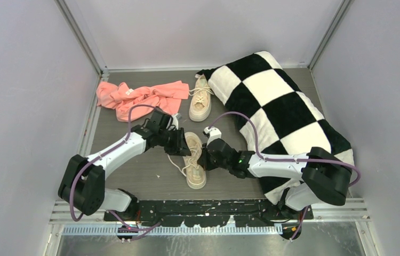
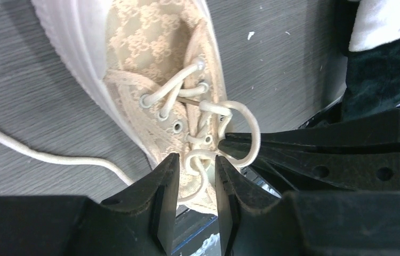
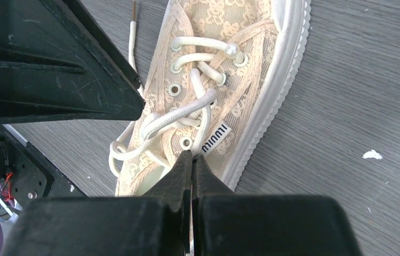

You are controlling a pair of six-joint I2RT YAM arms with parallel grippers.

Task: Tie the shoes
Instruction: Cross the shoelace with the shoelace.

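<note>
The near sneaker (image 1: pixel 194 162) lies on the table between the two arms, its mate (image 1: pixel 200 98) well beyond, beside the checkered pillow (image 1: pixel 278 106). The left gripper (image 2: pixel 196 160) stands partly open astride a bight of lace (image 2: pixel 200 156) over the tongue, clamping nothing. The right gripper (image 3: pixel 191 156) is pressed fully together at the shoe's throat; whether it nips a strand I cannot tell. My worry: if the left closes off-centre, the bight slips out and the lace loop (image 2: pixel 251 128) collapses. Only the left wrist view shows that loop curling round the right fingertips; overhead, the arms hide it
</note>
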